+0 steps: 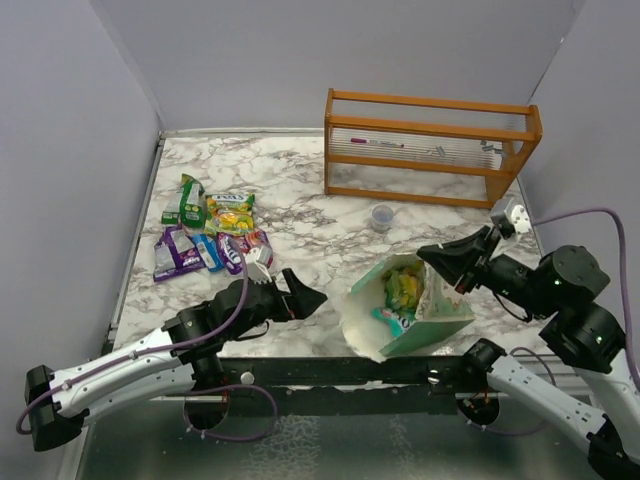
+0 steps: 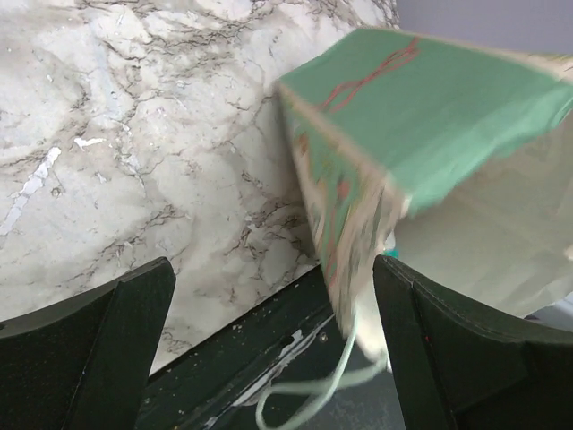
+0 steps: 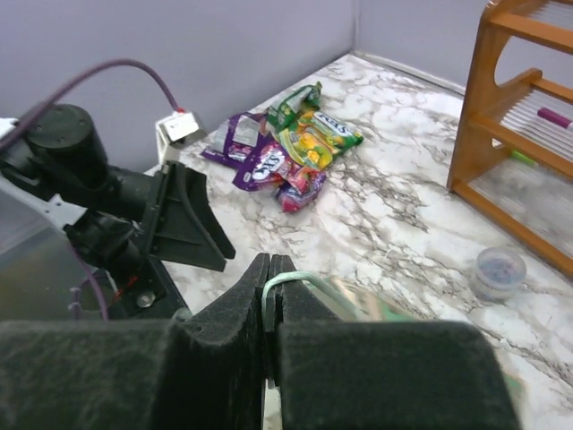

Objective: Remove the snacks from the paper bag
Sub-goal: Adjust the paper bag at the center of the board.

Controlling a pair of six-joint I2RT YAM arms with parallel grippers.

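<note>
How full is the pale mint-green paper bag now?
Not empty: in the top view the mint-green paper bag shows a yellow-green glossy packet and a teal packet in its open mouth.

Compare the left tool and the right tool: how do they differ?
The left tool is wide open and empty; the right tool is shut on the paper bag. The left tool points at the bag from the left; the right tool sits at its right edge. Both are black.
</note>
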